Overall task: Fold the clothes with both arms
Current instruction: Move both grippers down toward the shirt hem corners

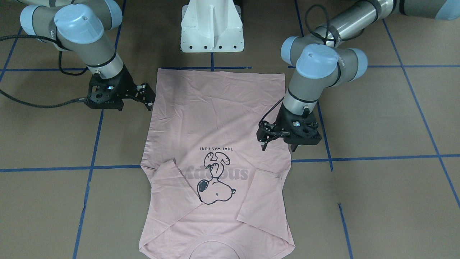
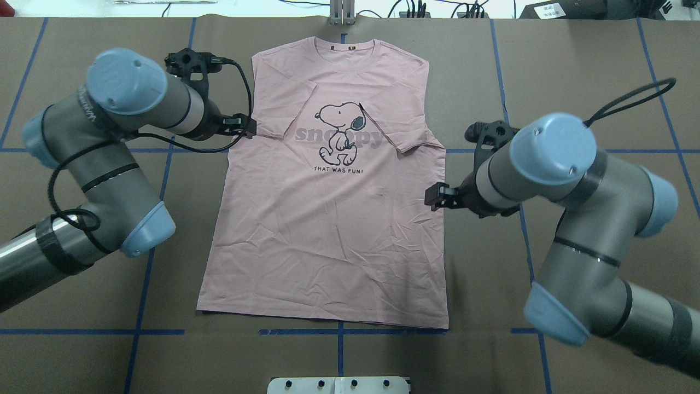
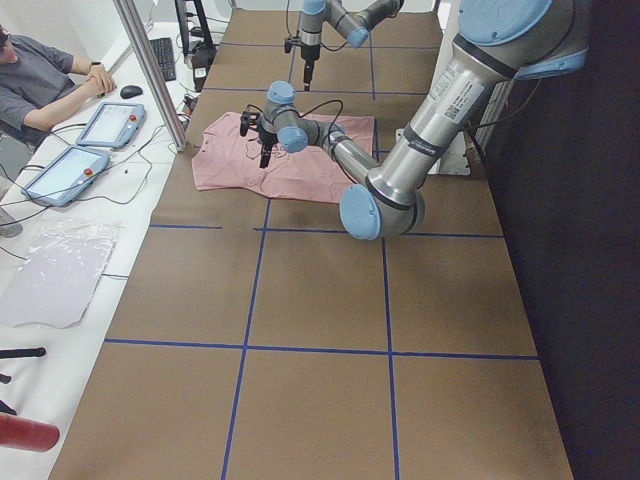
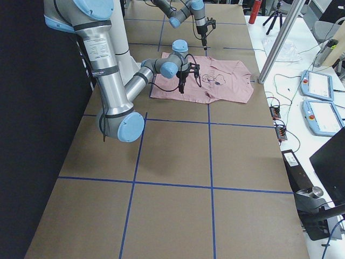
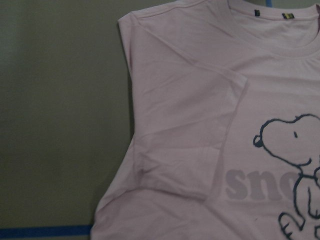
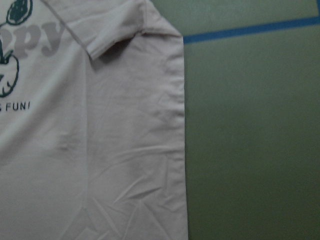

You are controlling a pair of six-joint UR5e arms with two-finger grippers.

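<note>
The pale pink T-shirt (image 1: pixel 215 118) (image 2: pixel 328 230) lies flat on the brown table, print side up, collar at the far edge from the robot. Both short sleeves are folded in over the front, beside the cartoon dog print (image 2: pixel 342 128). My left gripper (image 1: pixel 278 146) (image 2: pixel 243 126) hovers open over the shirt's left edge just below the folded sleeve. Over the right edge at mid-body, my right gripper (image 1: pixel 148 98) (image 2: pixel 435 197) also stands open. Neither holds cloth. The wrist views show only the shirt (image 5: pixel 190 125) (image 6: pixel 100 150) and table, no fingers.
The white pedestal base (image 1: pixel 212 28) stands behind the hem. Blue tape lines (image 2: pixel 153 150) grid the table. A seated person (image 3: pixel 40 90), tablets (image 3: pixel 110 125) and a metal post (image 3: pixel 150 70) are along the far edge, beyond the collar.
</note>
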